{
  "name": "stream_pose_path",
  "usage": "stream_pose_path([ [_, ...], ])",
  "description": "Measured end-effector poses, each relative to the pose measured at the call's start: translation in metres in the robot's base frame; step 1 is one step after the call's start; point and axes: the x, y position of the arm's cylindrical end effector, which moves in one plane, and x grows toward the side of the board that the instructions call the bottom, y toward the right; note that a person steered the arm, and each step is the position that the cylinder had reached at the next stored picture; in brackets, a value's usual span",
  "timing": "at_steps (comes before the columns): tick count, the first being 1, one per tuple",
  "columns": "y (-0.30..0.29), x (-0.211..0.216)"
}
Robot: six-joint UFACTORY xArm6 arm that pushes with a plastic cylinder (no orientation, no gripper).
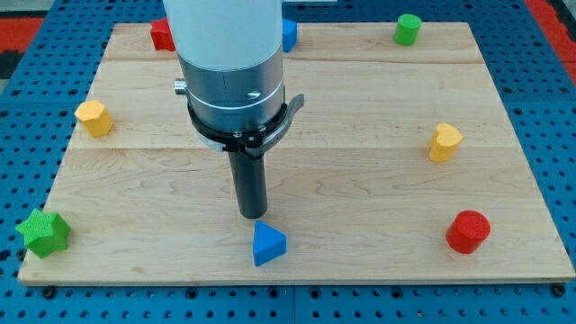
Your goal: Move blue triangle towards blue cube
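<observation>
The blue triangle [268, 244] lies near the board's bottom edge, a little left of the middle. The blue cube [288, 34] sits at the view's top, mostly hidden behind the arm's white body. My tip [252, 216] is just above and slightly left of the blue triangle, very close to it or touching its top corner.
A red block [162, 35] is at the top left, partly hidden by the arm. A yellow block [94, 118] is at the left, a green star [43, 232] at the bottom left, a green cylinder [408, 29] at the top right, a yellow block [444, 142] at the right, a red cylinder [468, 231] at the bottom right.
</observation>
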Motion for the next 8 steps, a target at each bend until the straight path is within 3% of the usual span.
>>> stream_pose_path([
  [2,-0.001,-0.003],
  [3,0.036,-0.022],
  [4,0.103,-0.003],
  [5,0.108,0.079],
  [7,-0.009,0.072],
  [8,-0.009,0.007],
])
